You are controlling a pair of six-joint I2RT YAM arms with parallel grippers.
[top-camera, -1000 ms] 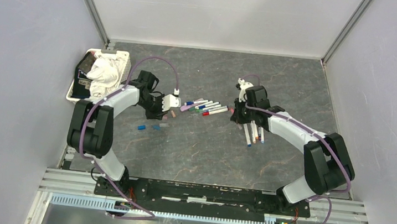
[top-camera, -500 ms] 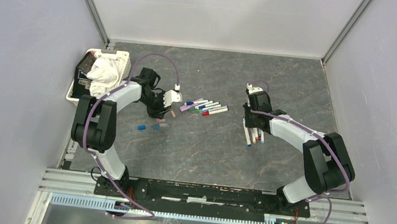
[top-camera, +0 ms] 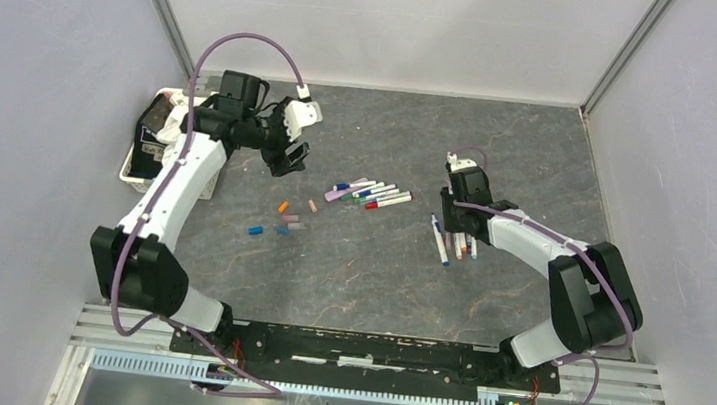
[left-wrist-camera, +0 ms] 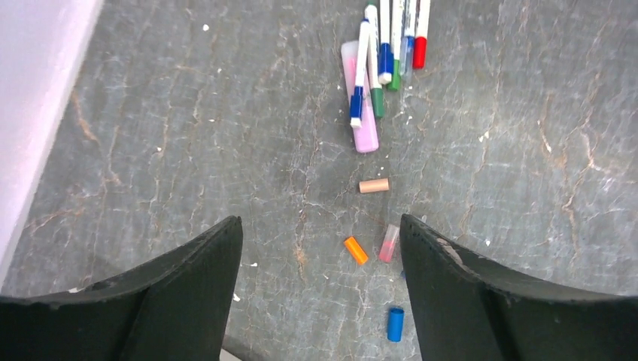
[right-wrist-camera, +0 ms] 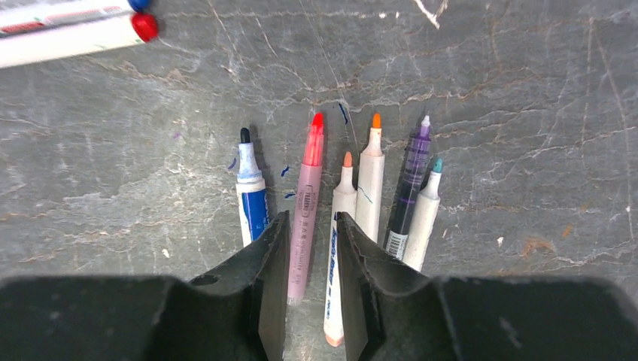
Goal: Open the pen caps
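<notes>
Left wrist view: the left gripper [left-wrist-camera: 320, 222] hangs high over the table [left-wrist-camera: 150, 113]. Its two matte black, wedge-shaped fingers [left-wrist-camera: 188, 286] are spread wide with nothing between them. Below lie loose pen caps [left-wrist-camera: 374, 185], short stubby plastic cylinders scattered on bare table. A tan one lies crosswise. The orange cap [left-wrist-camera: 355, 250] and a translucent pink cap [left-wrist-camera: 389, 242] lie just beside each other, and the blue cap [left-wrist-camera: 395, 324] sits apart, nearest the lens. Beyond them is a bundle of capped pens [left-wrist-camera: 384, 53]: slim white barrels with glossy blue, green and red caps on. A fatter pink marker [left-wrist-camera: 363, 113] lies partly under one of them.

Right wrist view: the right gripper [right-wrist-camera: 312, 218] is low over a row of uncapped pens [right-wrist-camera: 370, 180]. Its black fingers [right-wrist-camera: 263, 286] are parted by a narrow slot and clamp nothing. The pink-barrelled pen [right-wrist-camera: 307, 188], with a red felt tip, lies flat, its rear end running into the slot. Alongside it are a blue-banded pen with a black nib, two white pens with orange nibs, a dark purple pen and a white pen with a teal nib. All lie side by side, nibs pointing away from the lens. A few small blue ink flecks mark the table near the nibs.

Top external view: the surface is dark grey, matte and stone-patterned, with rust-coloured veins. The caps lie left of centre, near the capped bundle and well apart from the uncapped row on the right. Smooth pale lilac wall panels [top-camera: 30, 128] close three sides, with aluminium posts [top-camera: 164, 6] at the rear corners. A slotted aluminium rail [top-camera: 370, 345] runs along the near edge, and a white basket [top-camera: 134, 167] sits at the far left.
</notes>
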